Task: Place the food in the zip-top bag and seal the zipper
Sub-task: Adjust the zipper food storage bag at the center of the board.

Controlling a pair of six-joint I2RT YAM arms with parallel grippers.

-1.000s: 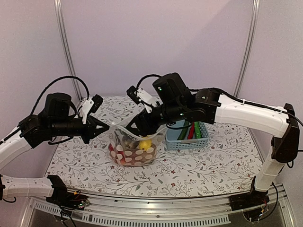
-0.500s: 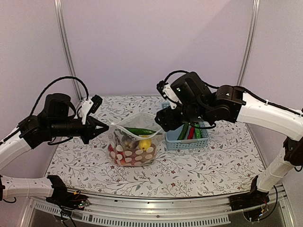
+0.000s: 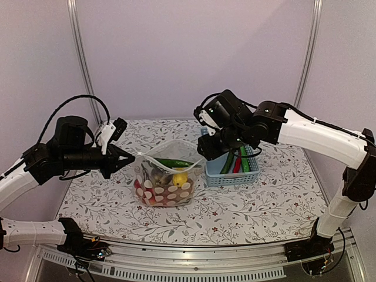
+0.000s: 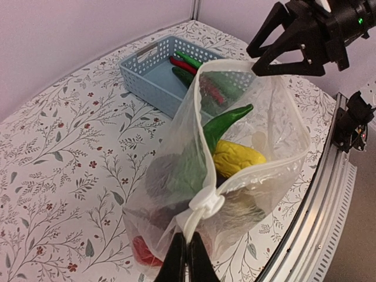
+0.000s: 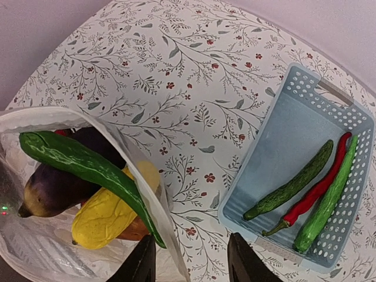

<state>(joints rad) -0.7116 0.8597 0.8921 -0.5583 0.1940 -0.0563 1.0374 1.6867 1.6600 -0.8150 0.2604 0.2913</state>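
Observation:
The zip-top bag (image 3: 166, 187) stands open on the table, clear with white dots. Inside it are a green cucumber (image 5: 88, 167), a yellow lemon-like piece (image 5: 106, 216), a dark eggplant (image 5: 50, 189) and red pieces. My left gripper (image 4: 187, 254) is shut on the bag's mouth edge just below the white zipper slider (image 4: 207, 204) and holds that corner up; it also shows in the top view (image 3: 132, 157). My right gripper (image 5: 189, 259) is open and empty, at the right corner of the bag's mouth, as the top view shows (image 3: 207, 151).
The light-blue slotted basket (image 5: 282, 141) stands right of the bag and holds two green cucumbers (image 5: 291, 188) (image 5: 329, 202) and a red chili (image 5: 315, 189). It also shows in the top view (image 3: 232, 175). The floral tablecloth (image 3: 252, 205) covers the table up to the front rail.
My right gripper has moved right, to the right corner of the bag's mouth. A green cucumber now lies in the bag. My left arm has not moved.

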